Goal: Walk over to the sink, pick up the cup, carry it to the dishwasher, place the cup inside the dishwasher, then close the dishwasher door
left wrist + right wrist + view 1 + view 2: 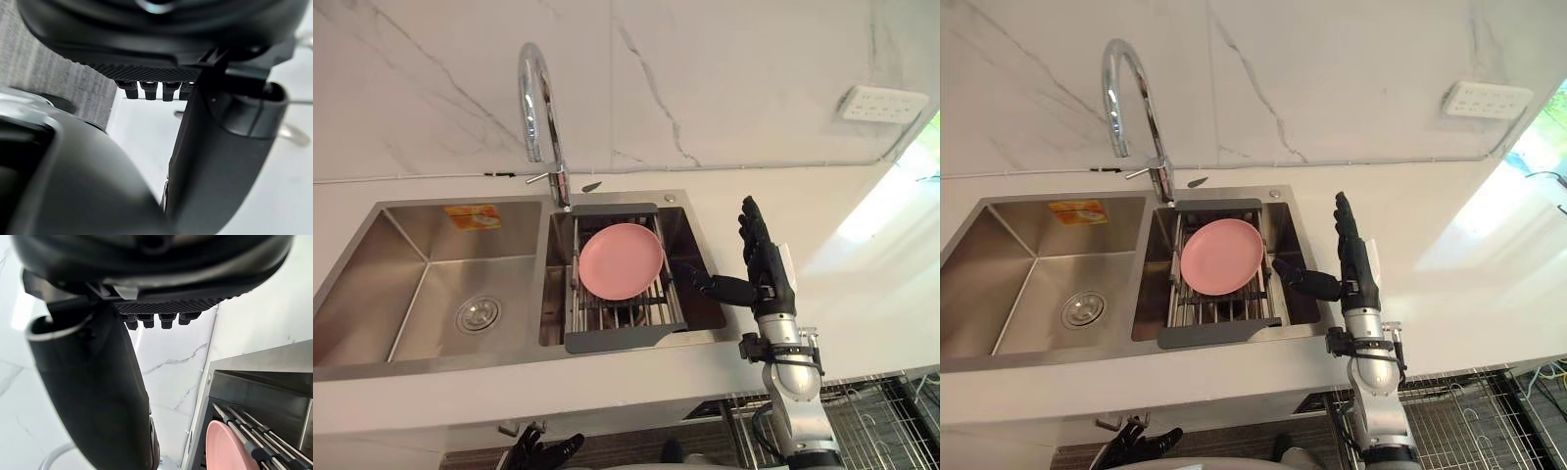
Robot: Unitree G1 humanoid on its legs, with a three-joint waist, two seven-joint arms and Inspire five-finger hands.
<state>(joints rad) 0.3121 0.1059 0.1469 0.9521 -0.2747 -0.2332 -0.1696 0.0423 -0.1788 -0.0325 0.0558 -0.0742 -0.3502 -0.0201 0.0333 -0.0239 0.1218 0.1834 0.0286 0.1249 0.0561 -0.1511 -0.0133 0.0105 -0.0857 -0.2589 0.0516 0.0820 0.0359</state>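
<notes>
Sink (411, 294) of two steel basins, set in a white counter (822, 211) below a marble wall. A curved chrome tap (536, 108) stands behind the divider between the basins. The left basin holds a round drain (478, 313) and has an orange sticker (473, 216) on its far wall. A grey-framed drainer (617, 339) spans the right basin, and a pink plate (621, 260) lies on its bars, tilted slightly. A white outlet (882, 104) is fixed to the wall at the far right.

The right hand (766, 262) is raised above the counter just right of the sink. Its fingers are straight and close together, pointing toward the wall. Its thumb stands out sideways over the right basin's edge, near the drainer but clear of it. The hand holds nothing. In the right wrist view the fingers (146, 321) show close together and the thumb (98, 396) apart from them, with the plate's rim (222, 445) beyond them.

The left hand (543, 452) hangs low, below the counter's front edge, with fingers loose and apart and nothing in them.

A wire basket (876, 421) shows below the counter at the right, beside the right arm.

The cup's place cannot be told from these views.
</notes>
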